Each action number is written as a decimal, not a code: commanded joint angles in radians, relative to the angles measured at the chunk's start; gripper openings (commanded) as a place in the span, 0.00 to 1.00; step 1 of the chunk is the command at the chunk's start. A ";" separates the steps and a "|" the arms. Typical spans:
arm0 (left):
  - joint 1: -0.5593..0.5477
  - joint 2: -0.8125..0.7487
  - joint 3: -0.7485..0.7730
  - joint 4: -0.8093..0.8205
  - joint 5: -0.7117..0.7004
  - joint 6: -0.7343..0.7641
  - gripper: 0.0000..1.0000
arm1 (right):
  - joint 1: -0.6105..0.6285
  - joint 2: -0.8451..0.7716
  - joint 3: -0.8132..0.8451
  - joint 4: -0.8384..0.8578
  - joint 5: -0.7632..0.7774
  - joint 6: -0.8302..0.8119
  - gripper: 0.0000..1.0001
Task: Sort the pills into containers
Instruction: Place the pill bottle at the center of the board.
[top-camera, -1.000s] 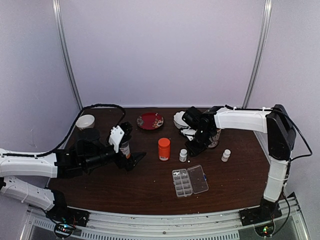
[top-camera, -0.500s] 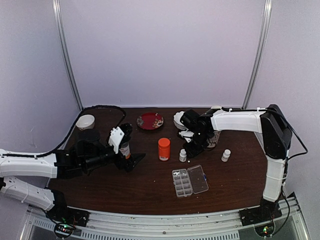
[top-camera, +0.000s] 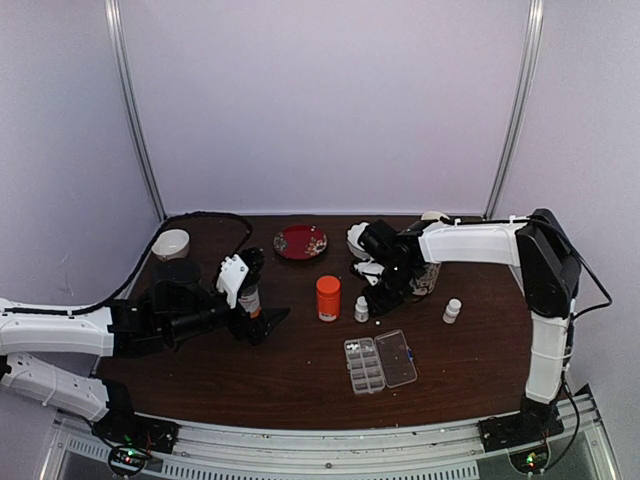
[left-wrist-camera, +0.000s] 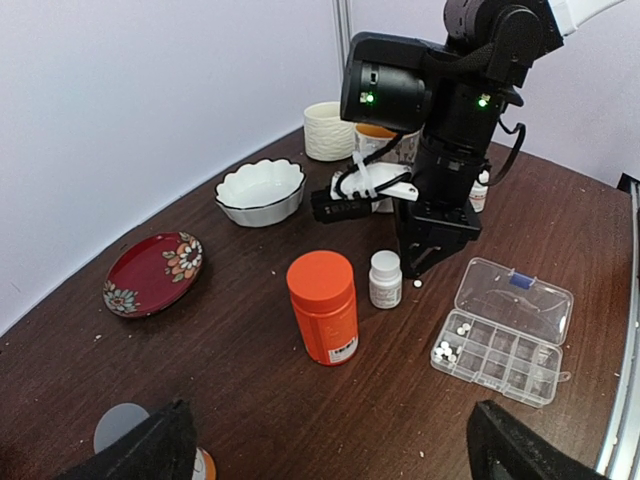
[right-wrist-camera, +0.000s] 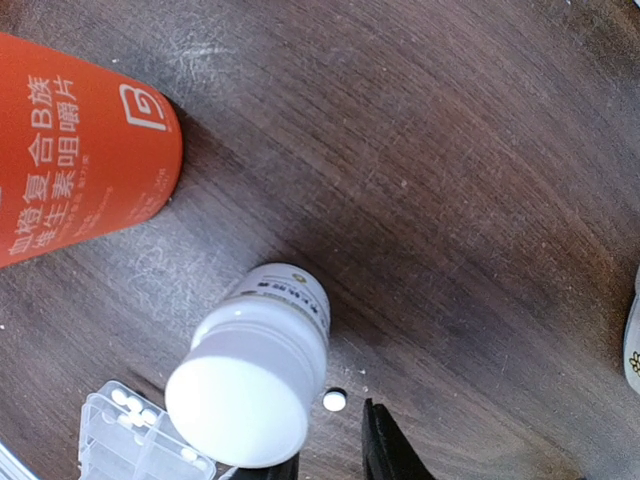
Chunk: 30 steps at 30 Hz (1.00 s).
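Right hand (right-wrist-camera: 326, 448), narrowly open and empty. The loose pill (right-wrist-camera: 334, 400) at lower centre is to be centred between the fingers (right-wrist-camera: 386, 452) before closure, the small white bottle (right-wrist-camera: 255, 385) now being pushed aside.

White bottle (right-wrist-camera: 250, 395) hems the loose pill (right-wrist-camera: 334, 400) from the left; orange bottle (right-wrist-camera: 70, 150) fills upper left; bare table (right-wrist-camera: 460, 200) rightward

The right arm's gripper (top-camera: 376, 300) hangs low over a dark brown wooden table (top-camera: 300, 370), just beside a small white plastic bottle (top-camera: 361, 309) and near an orange cylindrical bottle (top-camera: 328, 297). A clear flat plastic pill box (top-camera: 380, 361) lies open nearer the arm bases.
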 joint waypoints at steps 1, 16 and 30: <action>0.008 -0.007 -0.001 0.025 -0.010 0.000 0.98 | 0.005 0.006 0.017 0.017 -0.008 0.000 0.24; 0.006 -0.002 0.000 0.019 -0.010 0.001 0.98 | 0.023 0.066 0.121 -0.035 0.017 -0.007 0.23; 0.006 0.004 0.000 0.025 -0.002 0.000 0.98 | 0.020 0.066 0.106 -0.153 0.074 -0.028 0.22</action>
